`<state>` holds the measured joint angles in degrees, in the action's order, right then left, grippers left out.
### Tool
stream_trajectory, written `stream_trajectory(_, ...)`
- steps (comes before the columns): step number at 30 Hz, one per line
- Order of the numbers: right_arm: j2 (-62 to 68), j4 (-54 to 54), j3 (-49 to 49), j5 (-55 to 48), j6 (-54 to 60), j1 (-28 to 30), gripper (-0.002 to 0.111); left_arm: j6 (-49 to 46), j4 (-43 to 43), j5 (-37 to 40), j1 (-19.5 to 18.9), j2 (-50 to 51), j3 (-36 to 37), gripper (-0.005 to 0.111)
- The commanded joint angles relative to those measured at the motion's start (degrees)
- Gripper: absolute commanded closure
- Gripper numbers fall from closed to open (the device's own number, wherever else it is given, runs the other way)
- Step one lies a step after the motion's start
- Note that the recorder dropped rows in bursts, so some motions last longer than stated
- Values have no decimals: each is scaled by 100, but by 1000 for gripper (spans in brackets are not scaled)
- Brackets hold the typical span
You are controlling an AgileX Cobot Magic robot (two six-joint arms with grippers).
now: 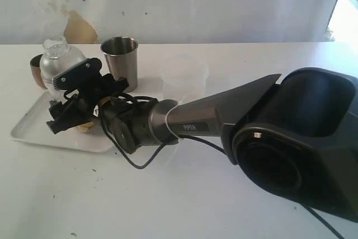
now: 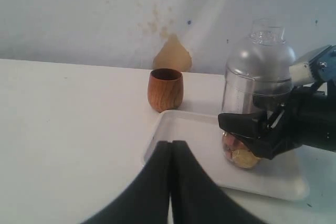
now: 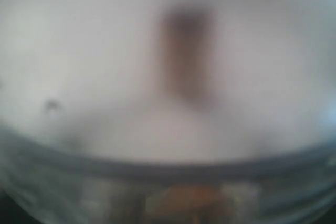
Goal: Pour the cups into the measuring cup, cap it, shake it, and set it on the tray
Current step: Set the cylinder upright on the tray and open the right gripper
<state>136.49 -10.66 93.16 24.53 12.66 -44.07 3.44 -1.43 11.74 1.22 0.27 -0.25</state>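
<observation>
- measuring cup (image 1: 52, 75) (image 2: 257, 85): clear straight wall, reads silvery in this light, rounded base, tan and yellow bits in the bottom.
- clear dome lid (image 1: 57, 48) (image 2: 261, 51) with a short neck sits on top of it.
- it stands lid-up on the white tray (image 1: 33, 128) (image 2: 184, 129), near the tray's middle in the exterior view; the left wrist view shows the base down on the tray floor.
- right fingers (image 1: 64, 113) (image 2: 247, 127) sit around the lower wall, one on each side; can't tell if they're actually squeezing it.
- right wrist view is a blur: curved clear wall right up at the lens.
- left fingers (image 2: 157, 182) pressed together, holding nothing, clear of the tray.
- wooden cup (image 1: 37, 71) (image 2: 165, 89) on the worktop at the tray's 11 o'clock, just off the rim.
- steel tumbler (image 1: 119, 60) at the tray's 1 o'clock; frosted cup (image 1: 184, 74) at the tumbler's 3 o'clock.
- worktop (image 1: 168, 194): plain white, a few dark specks; a black cable (image 1: 140, 163) loops under the right arm (image 1: 224, 116).
- wall behind: off-white, stained, with a tan patch (image 1: 78, 29) (image 2: 171, 56) above the wooden cup.
</observation>
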Motion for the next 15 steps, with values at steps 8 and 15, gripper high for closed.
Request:
stream_trajectory(8,-46,-4,100,252,73,17,31,20,3,-61,10,-27,25,107)
stream_trajectory(15,-68,-4,100,-5,73,17,3,20,3,-61,10,-27,25,107)
